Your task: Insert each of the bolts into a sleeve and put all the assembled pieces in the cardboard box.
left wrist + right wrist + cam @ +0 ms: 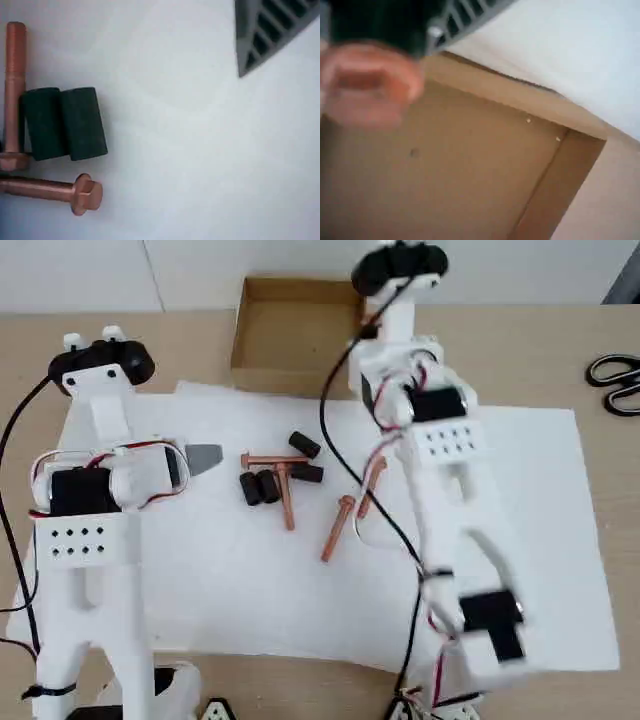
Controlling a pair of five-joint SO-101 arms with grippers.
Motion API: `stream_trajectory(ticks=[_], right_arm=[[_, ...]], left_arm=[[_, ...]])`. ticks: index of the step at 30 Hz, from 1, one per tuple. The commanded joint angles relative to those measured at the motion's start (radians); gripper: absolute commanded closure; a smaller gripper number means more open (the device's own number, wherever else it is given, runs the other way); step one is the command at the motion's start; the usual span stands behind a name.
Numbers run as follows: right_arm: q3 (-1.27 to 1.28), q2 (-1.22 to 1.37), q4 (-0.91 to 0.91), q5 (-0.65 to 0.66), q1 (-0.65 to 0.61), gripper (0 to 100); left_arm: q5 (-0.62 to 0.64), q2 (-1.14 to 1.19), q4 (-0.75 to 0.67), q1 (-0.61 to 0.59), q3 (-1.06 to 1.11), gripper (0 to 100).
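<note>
While right jaws pinch one sleeved bolt (367, 85), left jaws unreadable: four bolts (337, 528), four sleeves (304, 445) loose.

blurred bolt (367, 85), close up

1. I run two blocky arms in white printed plastic with rounded edges: the left arm (95, 570) and the right arm (450, 510).
2. Black servo motors (75, 490) sit boxed into their joints.
3. Thin red and white wires (140, 448) loop between segments, and a thicker black cable (322, 415) trails beside the right arm.
4. Each arm has a flat panel with rows of small round holes (447, 443).
5. A rounded black housing (103, 362) caps each wrist.
</note>
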Motion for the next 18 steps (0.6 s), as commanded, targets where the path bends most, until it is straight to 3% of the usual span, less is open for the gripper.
stream_trajectory(ticks=[1,10,18], right_arm=[[-0.327,0.239,-0.028,0.003,0.008,99.6],[-0.936,0.763,-0.028,0.003,-0.001,99.6],[-1.283,1.104,-0.028,0.008,-0.025,99.5]], left_arm=[[-0.011,-0.025,0.006,-0.005,-0.041,67],[-0.011,-0.023,0.006,-0.005,-0.039,67],[-0.012,-0.023,0.005,-0.005,-0.015,67]])
